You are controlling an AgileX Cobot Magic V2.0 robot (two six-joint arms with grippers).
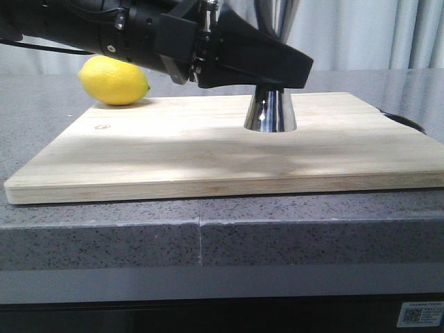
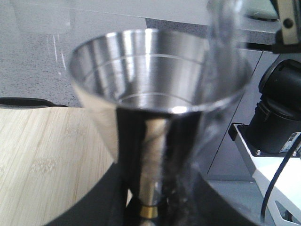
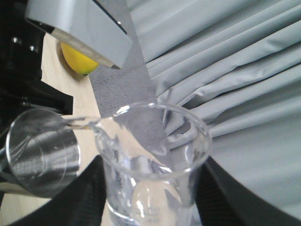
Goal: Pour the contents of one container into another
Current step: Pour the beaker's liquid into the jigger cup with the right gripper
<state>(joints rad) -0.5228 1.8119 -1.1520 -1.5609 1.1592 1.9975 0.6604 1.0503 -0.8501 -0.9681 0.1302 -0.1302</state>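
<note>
The steel jigger (image 1: 270, 111) is held above the wooden board (image 1: 208, 149) at about 1 o'clock from the board's middle, the left hand (image 1: 277, 73) clamped round its waist; the left wrist view shows dark fingers either side of the thin gold band (image 2: 150, 210). It looks rigid and smooth, and flares out at both ends, so the waist is the sensible place to steady it.

The glass beaker (image 3: 153, 160) is tipped in the right hand (image 3: 150, 207), whose dark fingers grip the lower body. Its pour lip reaches over the jigger's upper cup (image 3: 42, 155) at 9 o'clock, and a thin clear stream crosses between them. Thin glass is breakable and slick when wet; I judge a firm hold low on the wall, well off the flared rim, safest.

A lemon (image 1: 114, 80) lies on the counter (image 1: 208, 239) at 11 o'clock, beyond the board. No brand or writing is legible on either vessel; the sticker (image 1: 420, 313) below the counter edge is too small to read.
</note>
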